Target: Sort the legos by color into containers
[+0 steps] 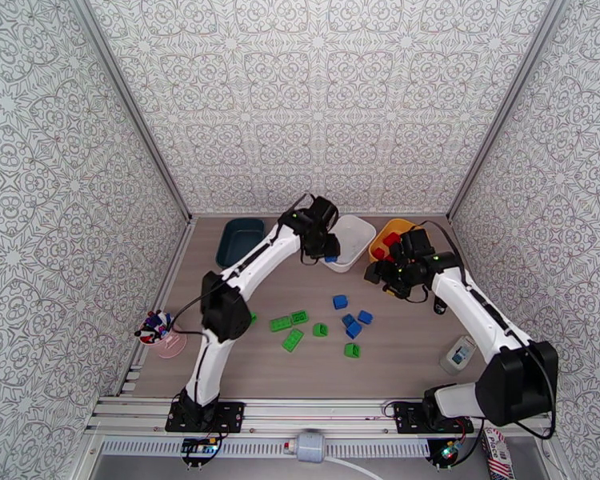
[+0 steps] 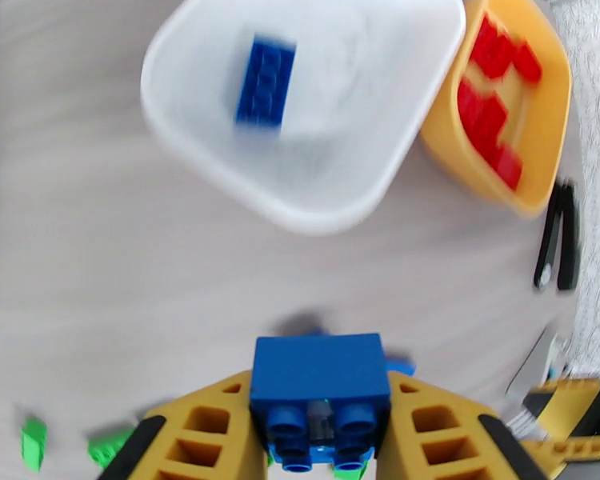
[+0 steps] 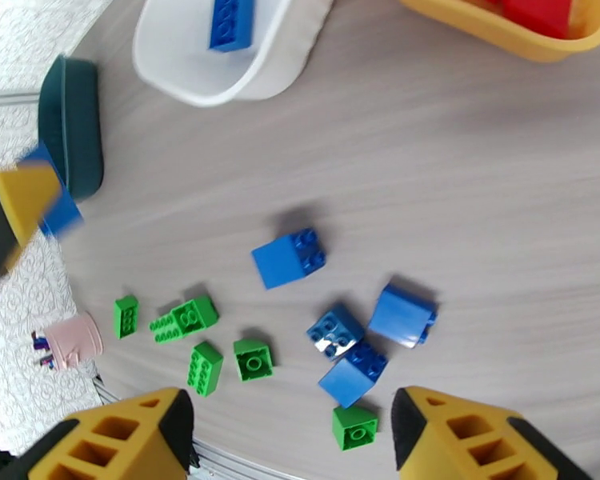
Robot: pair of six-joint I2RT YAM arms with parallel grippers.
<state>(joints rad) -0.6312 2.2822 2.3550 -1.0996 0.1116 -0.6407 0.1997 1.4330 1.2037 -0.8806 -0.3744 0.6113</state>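
My left gripper is shut on a blue lego, held just short of the near rim of the white container; one blue lego lies inside that container. From above, the left gripper hangs at the white container's left edge. My right gripper is open and holds nothing, above loose blue legos and green legos. In the top view the right gripper sits beside the yellow container, which holds red legos. The dark teal container stands at the back left.
A small pink cup stands near the table's left edge. A white device lies at the right. Blue legos and green legos are scattered mid-table. A black tool lies beside the yellow container.
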